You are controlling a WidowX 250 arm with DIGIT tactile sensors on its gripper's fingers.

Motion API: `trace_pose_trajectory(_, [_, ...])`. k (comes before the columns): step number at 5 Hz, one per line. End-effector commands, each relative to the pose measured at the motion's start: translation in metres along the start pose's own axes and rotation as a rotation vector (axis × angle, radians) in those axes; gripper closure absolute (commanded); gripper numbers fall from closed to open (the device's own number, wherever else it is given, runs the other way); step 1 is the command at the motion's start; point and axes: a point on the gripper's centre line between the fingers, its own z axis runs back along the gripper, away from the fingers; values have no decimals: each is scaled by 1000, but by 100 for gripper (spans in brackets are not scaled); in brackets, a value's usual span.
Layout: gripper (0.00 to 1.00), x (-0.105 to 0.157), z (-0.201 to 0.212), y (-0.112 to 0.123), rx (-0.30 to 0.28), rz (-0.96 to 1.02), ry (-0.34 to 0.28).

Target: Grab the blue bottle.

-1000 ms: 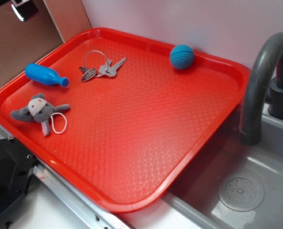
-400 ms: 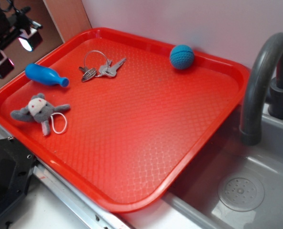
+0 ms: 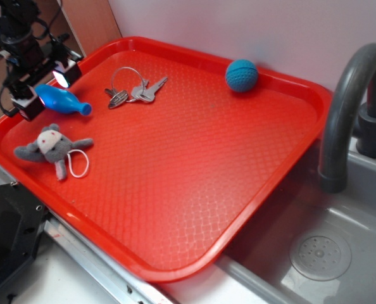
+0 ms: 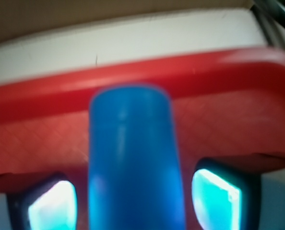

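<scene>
Beside plush toy (image 3: 52, 147) and keys (image 3: 132, 88), spread fingers (image 3: 25, 106) straddling blue bottle (image 3: 62, 101)

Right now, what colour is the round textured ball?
Teal-blue; the round textured ball shows best in the exterior view.

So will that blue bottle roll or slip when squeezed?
Probably. The blue bottle lies on its side, round-bodied, so it may roll on the tray. Its glossy, tapering surface looks slippery, though stiff. The hand straddles its fat end, open.

You see a red tray (image 3: 194, 209) carrying the blue bottle (image 3: 64, 101) on its side, a key bunch (image 3: 132, 88), a grey plush toy (image 3: 52, 147) and a teal ball (image 3: 242, 75).
</scene>
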Motion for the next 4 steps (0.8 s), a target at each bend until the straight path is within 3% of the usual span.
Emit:
trace_pose_trajectory(1, [100, -9, 1, 9, -28, -31, -53])
trace_pose_trajectory(3, [100, -2, 26, 6, -44, -74, -53])
trace_pose_trajectory(4, [100, 1, 65, -6, -53, -231, -62])
